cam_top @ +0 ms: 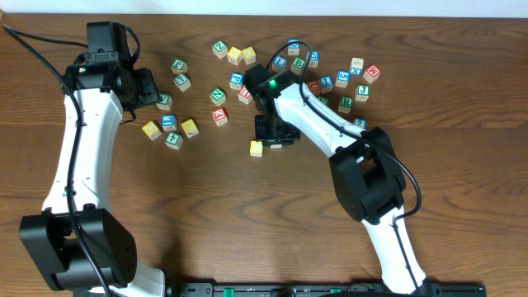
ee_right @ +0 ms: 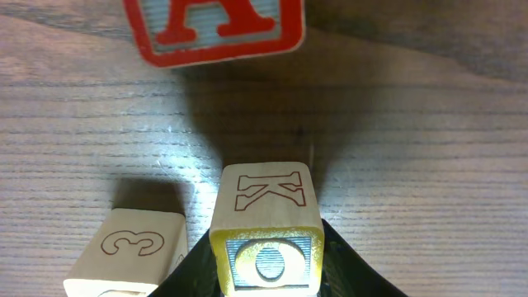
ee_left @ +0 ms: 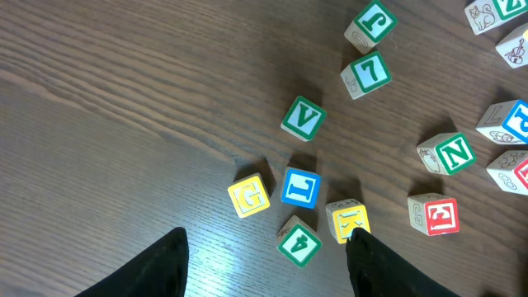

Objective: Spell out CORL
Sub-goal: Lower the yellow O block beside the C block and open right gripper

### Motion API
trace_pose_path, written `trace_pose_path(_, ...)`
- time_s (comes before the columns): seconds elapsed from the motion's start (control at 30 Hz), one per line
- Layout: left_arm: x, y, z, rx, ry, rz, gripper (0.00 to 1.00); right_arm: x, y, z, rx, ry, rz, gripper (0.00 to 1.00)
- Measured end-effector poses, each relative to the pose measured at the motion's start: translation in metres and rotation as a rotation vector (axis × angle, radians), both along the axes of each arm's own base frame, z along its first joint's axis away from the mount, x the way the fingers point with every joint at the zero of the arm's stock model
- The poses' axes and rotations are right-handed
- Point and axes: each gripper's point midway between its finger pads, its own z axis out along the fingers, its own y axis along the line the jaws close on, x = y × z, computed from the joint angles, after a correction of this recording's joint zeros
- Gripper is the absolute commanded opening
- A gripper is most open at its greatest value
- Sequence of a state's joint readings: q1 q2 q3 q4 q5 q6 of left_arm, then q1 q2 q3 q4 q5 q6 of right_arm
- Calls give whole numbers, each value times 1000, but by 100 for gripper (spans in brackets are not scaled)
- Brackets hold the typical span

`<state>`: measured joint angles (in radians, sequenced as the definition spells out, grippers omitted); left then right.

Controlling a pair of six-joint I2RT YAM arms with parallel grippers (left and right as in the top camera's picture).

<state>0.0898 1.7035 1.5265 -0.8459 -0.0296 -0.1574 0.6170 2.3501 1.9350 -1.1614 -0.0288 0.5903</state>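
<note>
The step in hand looked like the second letter: the right tool (cam_top: 273, 132) was set narrow around the O cube (ee_right: 266, 210), one finger against each side. The cube showed a yellow-framed O on the face nearest the wrist camera and a K on the adjoining face. It appeared to sit on or just above the worktop (cam_top: 247, 223), though the pictures did not settle which.

At about 9 o'clock of it, just beside it, lay another yellow cube (cam_top: 256, 148) with a 3 on its side. This was probably the C, but its upper face was cut off in the wrist view and too small to read from overhead. A red A cube (ee_right: 214, 29) lay apart at 12 o'clock and had no part in the word.

The next move seemed to call for lining the O squarely up against its neighbour and then letting go without nudging either cube. After that, an R and an L had to be fetched.

The left tool (ee_left: 268, 239) hung wide and held nothing. The blue L cube (ee_left: 299, 187) lay just ahead of its opening, at roughly 1 o'clock. It was crowded by a yellow G cube (ee_left: 249, 195) at 9 o'clock and a green 4 cube (ee_left: 299, 241) at 6 o'clock. No R cube could be picked out with confidence.
</note>
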Motion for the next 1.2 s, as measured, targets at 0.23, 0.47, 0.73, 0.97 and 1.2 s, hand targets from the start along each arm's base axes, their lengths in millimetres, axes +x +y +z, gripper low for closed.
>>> trace_pose_path(0.23,0,0,0,0,0,0,61,-3,-2,0,-11,15,-31,31)
trace_pose_path(0.47,0,0,0,0,0,0,61,-1,-5,0,-10,14,-41,37)
trace_pose_path(0.73,0,0,0,0,0,0,61,11,-10,16,2,-3,-48,40)
trace_pose_path(0.97,1,0,0,0,-4,0,61,18,-5,38,19,-30,17,39)
trace_pose_path(1.2,3,0,1,1,-13,0,61,11,15,42,88,-17,136,20)
